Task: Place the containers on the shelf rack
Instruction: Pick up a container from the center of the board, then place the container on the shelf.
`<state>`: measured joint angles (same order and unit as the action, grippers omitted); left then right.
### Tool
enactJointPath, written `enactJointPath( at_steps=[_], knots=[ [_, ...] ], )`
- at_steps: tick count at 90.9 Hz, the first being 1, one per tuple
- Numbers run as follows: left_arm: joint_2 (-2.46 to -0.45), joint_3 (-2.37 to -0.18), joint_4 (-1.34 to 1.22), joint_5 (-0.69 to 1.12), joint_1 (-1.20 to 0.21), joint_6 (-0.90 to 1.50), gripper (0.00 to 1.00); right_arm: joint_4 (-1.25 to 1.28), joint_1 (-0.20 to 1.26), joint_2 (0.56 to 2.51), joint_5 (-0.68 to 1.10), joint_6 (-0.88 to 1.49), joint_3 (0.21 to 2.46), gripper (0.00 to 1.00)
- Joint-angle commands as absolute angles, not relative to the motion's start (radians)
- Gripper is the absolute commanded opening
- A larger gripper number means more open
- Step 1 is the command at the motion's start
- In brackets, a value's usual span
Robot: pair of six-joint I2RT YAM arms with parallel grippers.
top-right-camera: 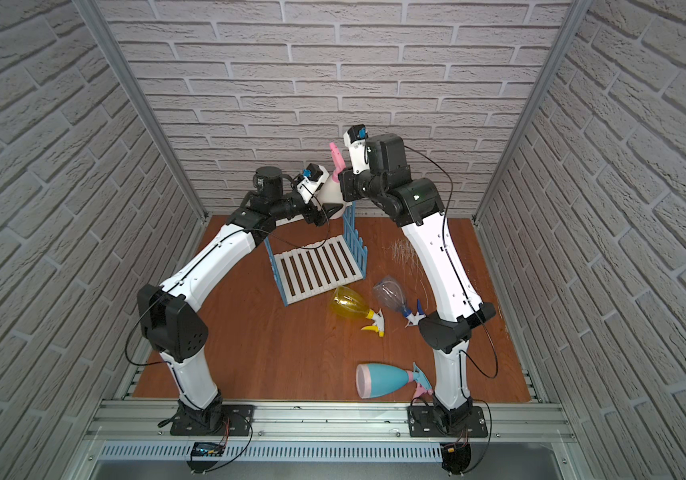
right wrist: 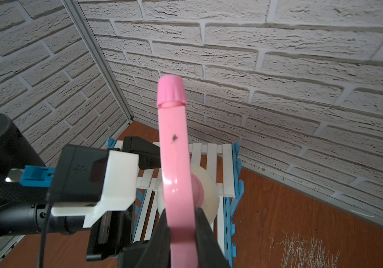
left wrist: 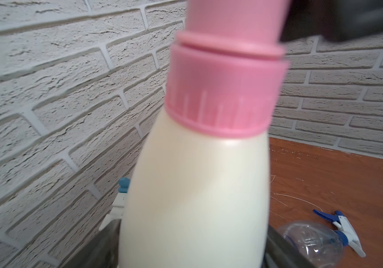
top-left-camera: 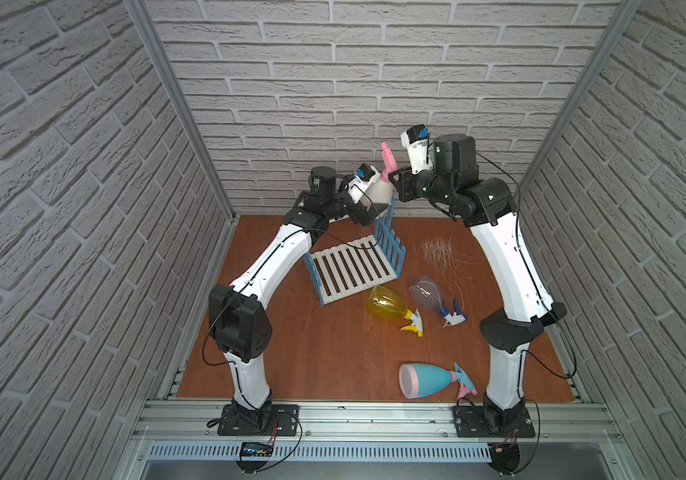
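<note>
The right gripper (right wrist: 181, 222) is clamped tight on the pink trigger head (right wrist: 174, 143) of the cream-white bottle (top-left-camera: 376, 192). The bottle hangs nearly upright over the far end of the shelf rack (top-left-camera: 354, 266), and whether its base touches the slats cannot be told. The left gripper (left wrist: 190, 253) has its jaws spread wide on either side of the bottle's body, though whether they press on it cannot be told. The yellow bottle (top-left-camera: 385, 305), the clear bottle (top-left-camera: 430, 293) and the teal bottle (top-left-camera: 428, 380) lie on their sides on the table (top-left-camera: 291, 365), off the rack.
</note>
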<state>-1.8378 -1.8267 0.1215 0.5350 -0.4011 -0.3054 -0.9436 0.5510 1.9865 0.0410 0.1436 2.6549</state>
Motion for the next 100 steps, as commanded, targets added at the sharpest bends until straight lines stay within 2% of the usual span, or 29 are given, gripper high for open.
enactJointPath(
  at_steps=[1, 5, 9, 14, 21, 27, 29, 34, 54, 73, 100],
  knots=[
    [-1.853, -1.853, 0.088, 0.552, -0.416, -0.313, 0.83, -0.894, 0.554, 1.956, 0.064, 0.163, 2.678, 0.04],
    [-1.854, -1.853, 0.089, 0.548, -0.416, -0.311, 0.80, -0.896, 0.554, 1.956, 0.064, 0.163, 2.678, 0.04],
    [-1.856, -1.856, 0.087, 0.544, -0.415, -0.308, 0.79, -0.897, 0.554, 1.956, 0.060, 0.162, 2.678, 0.11],
    [-1.857, -1.860, 0.085, 0.543, -0.412, -0.295, 0.77, -0.900, 0.554, 1.954, 0.060, 0.154, 2.678, 0.28],
    [-1.865, -1.867, 0.070, 0.549, -0.402, -0.260, 0.74, -0.907, 0.554, 1.950, 0.051, 0.142, 2.676, 0.56],
    [-1.873, -1.879, 0.064, 0.561, -0.391, -0.228, 0.72, -0.912, 0.554, 1.943, 0.038, 0.131, 2.674, 0.85],
    [-1.874, -1.882, 0.064, 0.565, -0.389, -0.220, 0.72, -0.913, 0.554, 1.939, 0.034, 0.128, 2.672, 0.91],
    [-1.878, -1.889, 0.065, 0.569, -0.383, -0.206, 0.71, -0.913, 0.554, 1.929, 0.024, 0.121, 2.668, 0.99],
    [-1.913, -1.965, 0.070, 0.563, -0.351, -0.099, 0.70, -0.870, 0.554, 1.816, -0.038, 0.102, 2.537, 1.00],
    [-1.992, -2.085, 0.135, 0.587, -0.334, -0.067, 0.70, -0.779, 0.554, 1.648, -0.122, 0.088, 2.269, 1.00],
    [-2.059, -2.134, 0.104, 0.622, -0.321, -0.025, 0.70, -0.687, 0.552, 1.412, -0.200, 0.086, 1.935, 0.99]
  ],
)
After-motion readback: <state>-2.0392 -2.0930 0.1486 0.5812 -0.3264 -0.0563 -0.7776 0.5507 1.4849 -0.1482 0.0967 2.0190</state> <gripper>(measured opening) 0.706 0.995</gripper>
